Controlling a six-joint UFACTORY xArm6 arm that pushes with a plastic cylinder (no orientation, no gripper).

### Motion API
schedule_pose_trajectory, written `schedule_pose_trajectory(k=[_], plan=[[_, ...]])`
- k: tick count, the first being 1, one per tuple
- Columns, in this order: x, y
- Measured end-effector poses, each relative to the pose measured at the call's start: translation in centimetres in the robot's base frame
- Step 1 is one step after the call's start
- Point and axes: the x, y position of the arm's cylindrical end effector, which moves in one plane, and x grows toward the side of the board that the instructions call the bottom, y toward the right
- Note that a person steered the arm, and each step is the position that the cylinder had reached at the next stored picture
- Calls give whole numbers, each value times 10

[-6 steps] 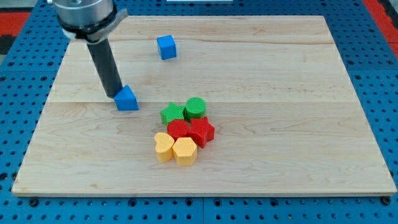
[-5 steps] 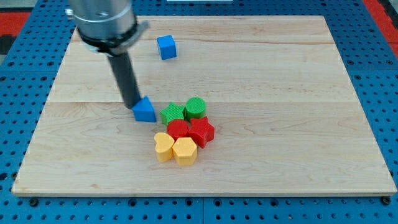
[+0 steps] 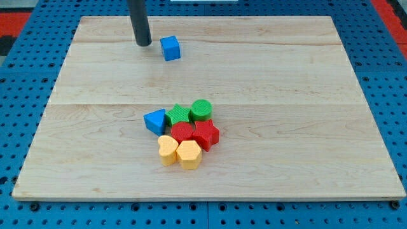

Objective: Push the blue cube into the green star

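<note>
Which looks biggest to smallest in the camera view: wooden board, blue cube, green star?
1. Wooden board, by far.
2. and 3. Green star and blue cube look alike; the cube sits farther up the view, so unranked.

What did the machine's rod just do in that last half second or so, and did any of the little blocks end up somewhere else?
My tip pushed the blue triangular block toward the view's right until it met the green star, then went up to the view's top, just left of the blue cube. The blue cube and the other blocks stayed put.
</note>
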Motion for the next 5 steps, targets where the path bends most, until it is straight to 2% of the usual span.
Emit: schedule_pose_trajectory(k=[1,2,3,4,5], plan=[[23,50],[81,42],[108,47],[82,71],[118,94]])
